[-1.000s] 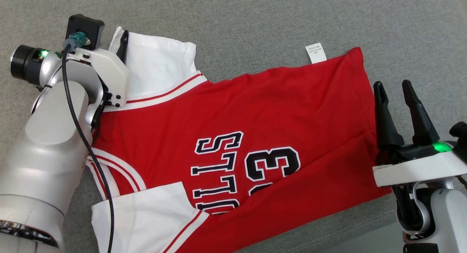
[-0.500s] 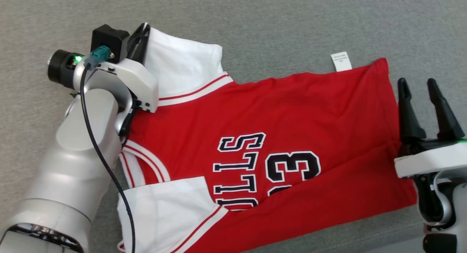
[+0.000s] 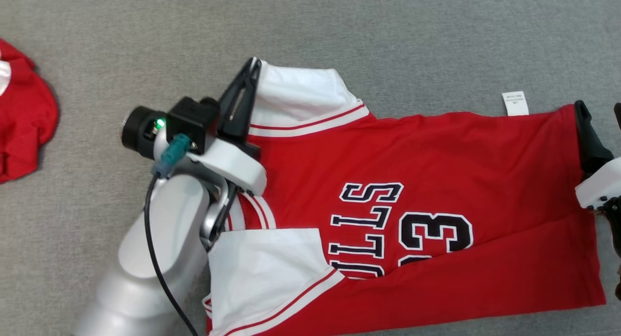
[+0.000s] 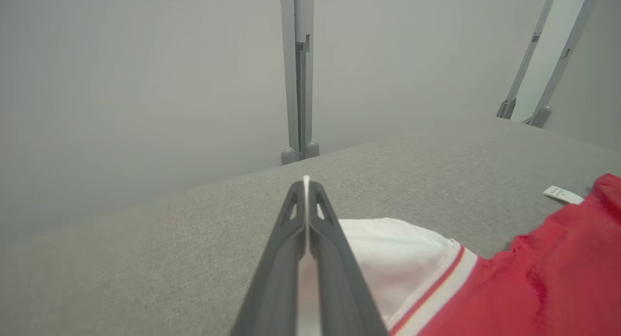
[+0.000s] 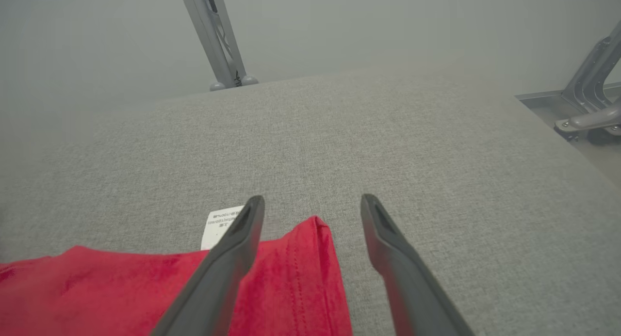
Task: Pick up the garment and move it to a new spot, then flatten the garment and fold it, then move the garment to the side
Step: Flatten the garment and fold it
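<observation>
Red jersey (image 3: pixel 436 171) spread on the grey bench (image 3: pixel 388 35); black lettering "LLS" and numeral "3" legible. White tag (image 3: pixel 514 103) at the hem, print too small to read. Left hand (image 4: pixel 305 181) clamped on the white sleeve (image 3: pixel 301 93) edge. Right hand (image 5: pixel 313 200) with fingers apart at the hem corner. Bare bench beyond; red cloth (image 3: pixel 24 113) at far left.

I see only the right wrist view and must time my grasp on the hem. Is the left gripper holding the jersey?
Observer: Yes, the left gripper is shut on the far white sleeve of the jersey.
Operator: Is the jersey flat?
Observer: Not fully; the near sleeve lies folded over the front.
Operator: Anything else on the surface?
Observer: A crumpled red cloth lies at the far left, apart from the jersey.
</observation>
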You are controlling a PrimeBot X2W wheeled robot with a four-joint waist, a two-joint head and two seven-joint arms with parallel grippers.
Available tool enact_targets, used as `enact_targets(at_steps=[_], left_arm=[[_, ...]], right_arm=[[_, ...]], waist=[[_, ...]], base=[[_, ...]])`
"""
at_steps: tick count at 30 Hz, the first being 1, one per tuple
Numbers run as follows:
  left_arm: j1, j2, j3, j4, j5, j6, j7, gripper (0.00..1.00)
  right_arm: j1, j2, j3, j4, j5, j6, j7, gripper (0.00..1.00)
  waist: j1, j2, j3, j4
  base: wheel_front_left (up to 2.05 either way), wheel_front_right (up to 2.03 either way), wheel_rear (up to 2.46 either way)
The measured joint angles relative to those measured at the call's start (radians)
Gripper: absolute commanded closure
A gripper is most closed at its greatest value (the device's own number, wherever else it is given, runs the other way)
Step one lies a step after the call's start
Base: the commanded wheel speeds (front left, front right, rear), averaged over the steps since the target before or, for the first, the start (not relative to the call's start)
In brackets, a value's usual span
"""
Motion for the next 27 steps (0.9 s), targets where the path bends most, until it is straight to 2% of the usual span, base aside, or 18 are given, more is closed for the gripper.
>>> enact_targets(at_steps=[9, 18, 19, 20, 21, 22, 27], left_arm=[[0.068, -0.023, -0.002, -0.067, 0.007, 0.001, 0.0, 1.0], [0.081, -0.023, 0.005, -0.081, 0.01, -0.003, 0.0, 1.0], [0.083, -0.023, 0.006, -0.081, 0.01, -0.003, 0.0, 1.0], [0.084, -0.022, 0.007, -0.08, 0.01, -0.003, 0.0, 1.0], [0.084, -0.022, 0.008, -0.08, 0.011, -0.003, 0.0, 1.0], [0.084, -0.022, 0.008, -0.079, 0.012, -0.003, 0.0, 1.0], [0.085, -0.019, 0.012, -0.07, 0.013, -0.003, 0.0, 1.0]], right_arm=[[-0.066, -0.051, 0.018, 0.181, 0.029, 0.0, 0.037, 0.0], [-0.118, -0.08, 0.046, 0.291, 0.058, 0.0, 0.028, 0.0], [-0.121, -0.082, 0.049, 0.3, 0.063, 0.0, 0.026, 0.35], [-0.125, -0.085, 0.053, 0.306, 0.064, 0.0, 0.021, 0.65], [-0.129, -0.088, 0.058, 0.311, 0.068, 0.0, 0.019, 0.87], [-0.133, -0.091, 0.064, 0.316, 0.072, 0.0, 0.013, 1.0], [-0.138, -0.099, 0.095, 0.331, 0.092, 0.0, -0.021, 1.0]], waist=[[0.0, 0.0, -0.008, 0.048], [0.0, 0.0, 0.004, 0.066], [0.0, 0.0, 0.005, 0.067], [0.0, 0.0, 0.006, 0.068], [0.0, 0.0, 0.006, 0.068], [0.0, 0.0, 0.006, 0.068], [0.0, 0.0, 0.002, 0.065]], base=[[0.0, 0.0, 0.0], [0.0, 0.0, 0.0], [0.0, 0.0, 0.0], [0.0, 0.0, 0.0], [0.0, 0.0, 0.0], [0.0, 0.0, 0.0], [0.0, 0.0, 0.0]])
